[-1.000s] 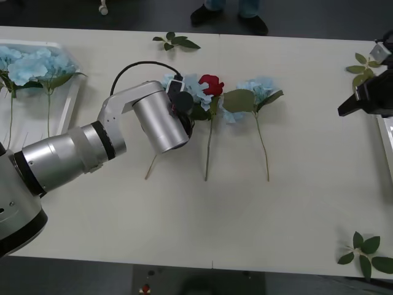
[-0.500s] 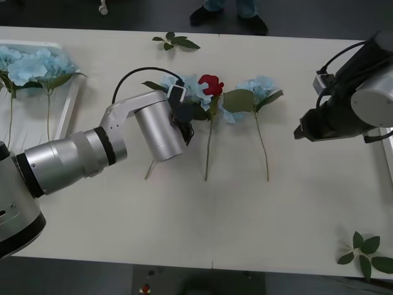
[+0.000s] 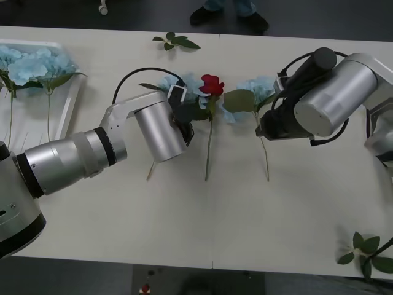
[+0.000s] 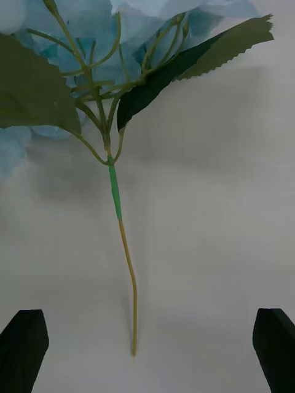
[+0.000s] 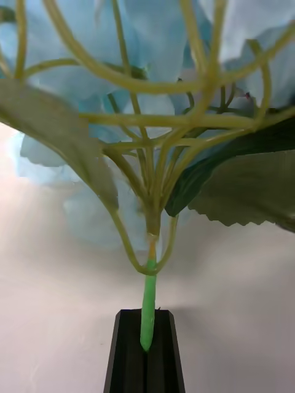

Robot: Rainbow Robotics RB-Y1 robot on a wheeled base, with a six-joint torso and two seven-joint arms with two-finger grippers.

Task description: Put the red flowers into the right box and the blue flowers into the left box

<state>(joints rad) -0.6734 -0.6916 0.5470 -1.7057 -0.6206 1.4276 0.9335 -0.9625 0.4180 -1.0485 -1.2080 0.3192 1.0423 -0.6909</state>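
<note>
White tabletop (image 3: 202, 221) runs across the whole front view, and on it we see three flowers lying in a row near the middle, heads toward the far edge. At the far left the left box (image 3: 69, 104) holds blue flowers (image 3: 34, 64) with their stems pointing toward us. Our left gripper (image 3: 182, 120) is down at the leftmost flower of the row, a blue one (image 3: 187, 85) whose stem end (image 3: 150, 171) pokes out beneath the silver wrist. Just beside it lies a red flower (image 3: 211, 84), its stem running toward us. Farther right lies another blue flower (image 3: 259, 88), and our right gripper (image 3: 263, 130) hangs over its stem. Loose leaf sprigs rest at the far edge (image 3: 175, 42) and at the near right corner (image 3: 366, 251).

From the right wrist view we look down on that blue flower (image 4: 153, 18): its thin stem (image 4: 126, 258) runs between our two black fingers (image 4: 23, 347), which stand spread wide at the corners and touch nothing.

From the left wrist view our black fingers (image 5: 146, 362) are pressed together on the green stem (image 5: 148, 307) of the blue flower (image 5: 153, 55), pinching it just below where the stalks branch out, with big leaves (image 5: 246, 190) on either side.
</note>
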